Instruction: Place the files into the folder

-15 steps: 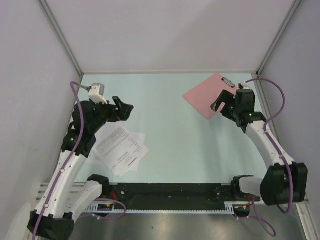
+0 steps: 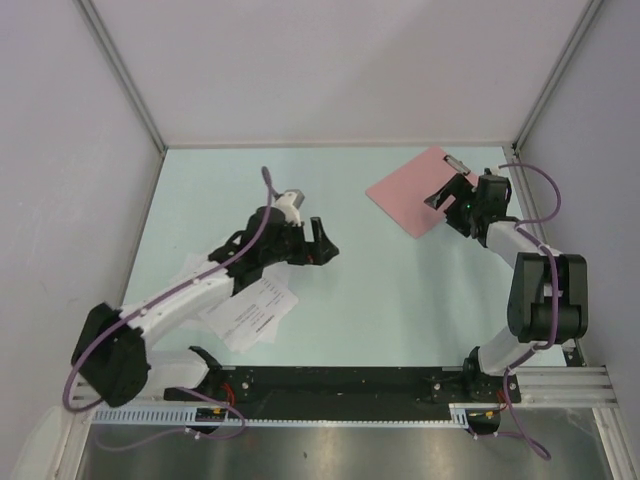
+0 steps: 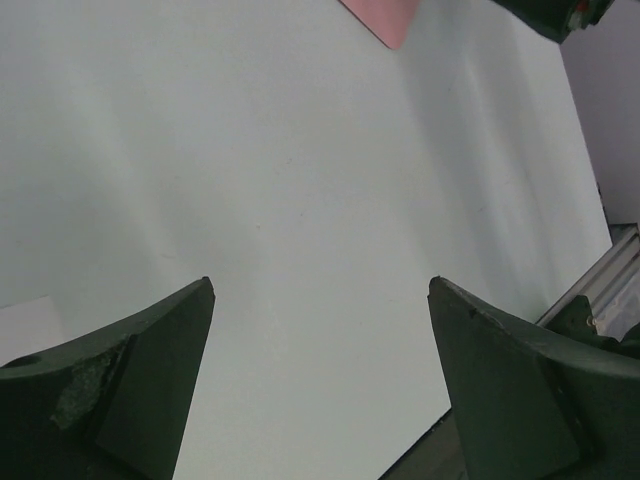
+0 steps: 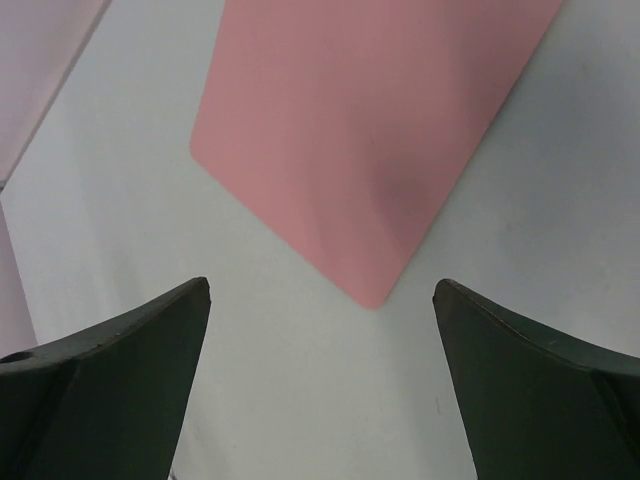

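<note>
The files (image 2: pixel 252 312) are white printed sheets lying fanned at the near left, partly under my left arm. The folder (image 2: pixel 412 190) is a pink clipboard at the far right, lying at an angle, with its metal clip (image 2: pixel 457 163) at the far end. My left gripper (image 2: pixel 325 250) is open and empty over bare table near the middle, to the right of the sheets; in its wrist view (image 3: pixel 320 282) only a pink corner (image 3: pixel 385 22) shows far ahead. My right gripper (image 2: pixel 448 192) is open and empty at the folder's right edge; its wrist view (image 4: pixel 321 282) shows the folder's corner (image 4: pixel 370 130) just ahead.
The pale blue-green table (image 2: pixel 380 290) is closed in by grey walls on three sides. A black rail (image 2: pixel 340 385) with the arm bases runs along the near edge. The right arm (image 2: pixel 535 290) is folded up at the right side.
My left arm has swung right and forward from the left edge to the table's middle. My right arm has folded back, and its gripper has shifted slightly farther along the folder's edge.
</note>
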You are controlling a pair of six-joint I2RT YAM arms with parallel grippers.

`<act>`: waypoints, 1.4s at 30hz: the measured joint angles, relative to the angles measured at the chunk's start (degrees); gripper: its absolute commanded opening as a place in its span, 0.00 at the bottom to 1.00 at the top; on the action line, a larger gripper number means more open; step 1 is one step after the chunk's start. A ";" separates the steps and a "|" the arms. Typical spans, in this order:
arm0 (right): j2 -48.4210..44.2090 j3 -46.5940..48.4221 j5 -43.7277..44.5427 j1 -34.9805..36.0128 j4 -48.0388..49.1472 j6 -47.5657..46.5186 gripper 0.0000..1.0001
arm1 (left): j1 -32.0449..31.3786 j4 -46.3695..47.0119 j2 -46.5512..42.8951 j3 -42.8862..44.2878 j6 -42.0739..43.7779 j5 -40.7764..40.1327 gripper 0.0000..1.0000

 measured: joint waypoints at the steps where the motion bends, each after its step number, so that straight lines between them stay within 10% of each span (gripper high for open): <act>1: 0.59 0.02 0.26 0.00 1.53 -0.28 0.96 | -1.40 0.48 2.32 0.87 -0.59 -0.76 0.93; 9: 14.64 8.46 1.68 -0.09 9.40 -3.02 0.76 | -8.35 7.17 21.44 14.67 -5.11 -2.73 0.91; 23: 26.01 18.47 -2.69 -1.31 12.63 -4.13 0.73 | -7.48 16.41 50.31 34.12 -18.01 -0.15 0.89; 42: 24.94 20.39 5.53 10.08 -3.82 -2.45 0.65 | -6.27 14.47 54.77 46.49 -19.21 3.43 0.90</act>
